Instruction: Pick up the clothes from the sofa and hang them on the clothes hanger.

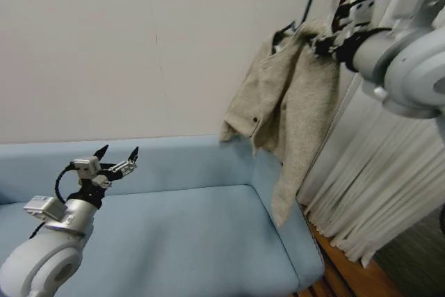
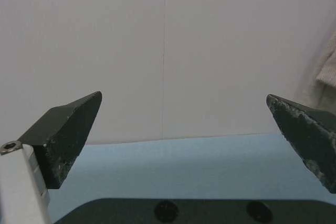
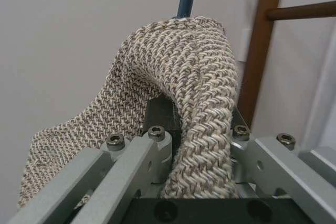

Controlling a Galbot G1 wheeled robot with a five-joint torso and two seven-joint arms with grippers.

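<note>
Near the rack [image 3: 262, 51], right gripper [image 1: 323, 43] clamps cardigan [image 1: 285, 102] — left gripper [image 1: 118, 152] spread above sofa [image 1: 188, 241]

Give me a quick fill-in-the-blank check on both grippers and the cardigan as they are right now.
1. The right gripper is ____ on the beige cardigan, near its collar.
2. The left gripper hovers above the blue sofa with its fingers ____.
3. The wooden rack stands on the robot's ____ side, close to the raised cardigan.

Missing words: shut; open; right
</note>
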